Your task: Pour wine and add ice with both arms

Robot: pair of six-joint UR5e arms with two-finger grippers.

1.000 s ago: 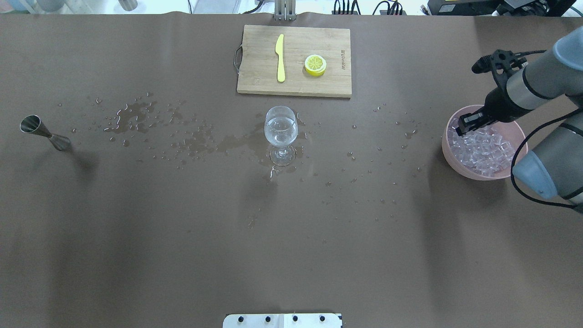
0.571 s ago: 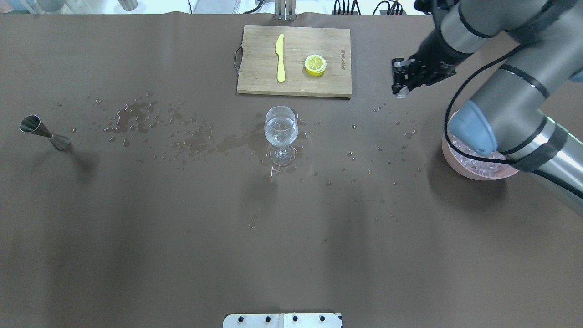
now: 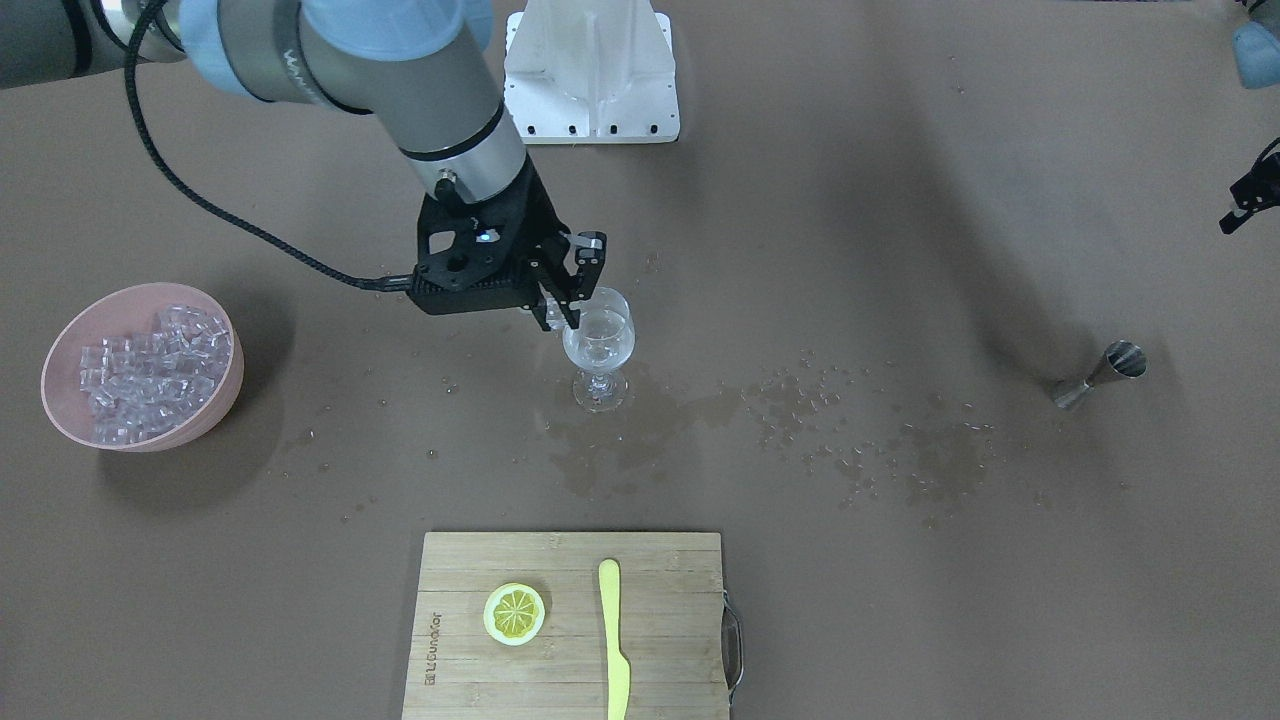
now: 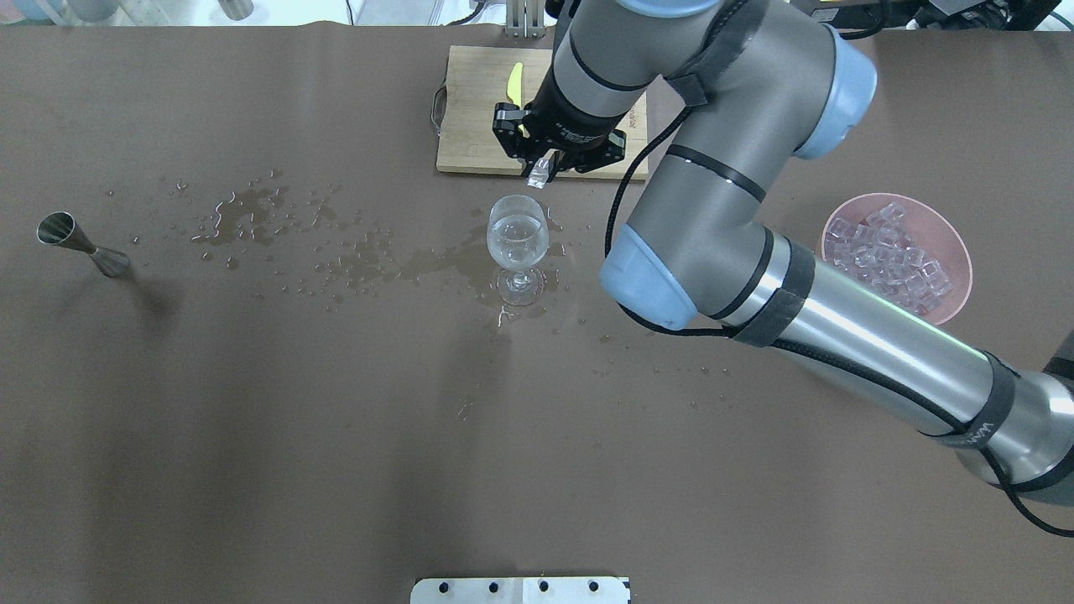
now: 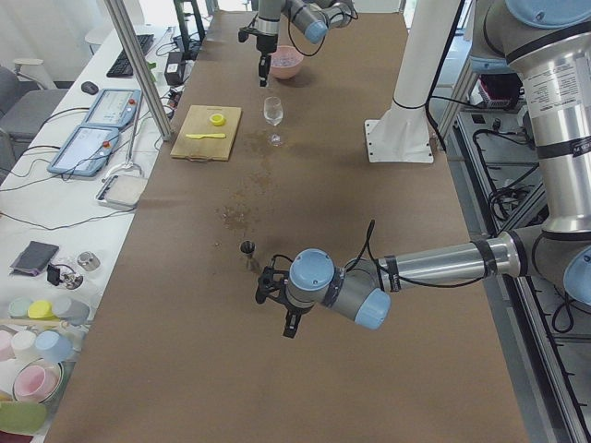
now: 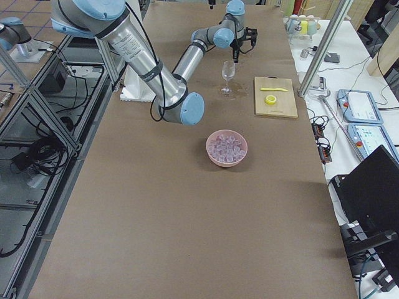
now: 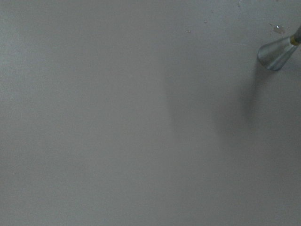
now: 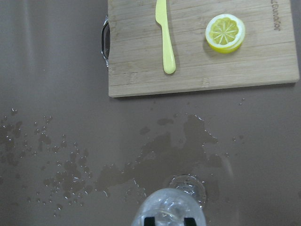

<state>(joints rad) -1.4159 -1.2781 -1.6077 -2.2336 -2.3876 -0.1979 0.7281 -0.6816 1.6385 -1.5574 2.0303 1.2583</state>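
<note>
While the right gripper [image 4: 539, 171] is hanging just above the rim of the wine glass [image 4: 518, 239], it is pinching a single ice cube [image 4: 537, 177] between its fingertips. The glass is standing upright in the middle of the surface [image 4: 252, 436], in a patch of spilled liquid [image 4: 436, 267], and a little wine [image 4: 518, 228] is sitting inside it. Seen from overhead, the pink bowl [image 4: 965, 260] holding the rest of the ice [image 4: 889, 252] is lying at 3 o'clock from the glass, well apart. The jigger [image 4: 80, 243] is standing far out at 9 o'clock and the cutting board [image 4: 466, 109] near 12 o'clock. The left gripper [image 5: 290, 325] is hovering near the jigger; whether it is spread or closed I cannot tell.

The cube is looking small, light, hard and slick, so a gentle squeeze across two flat faces is probably suiting it best; too much pressure and it may be squirting out. The glass is appearing thin, top-heavy and fragile, so the drop is calling for a low release centred over the mouth, clear of the rim.
</note>
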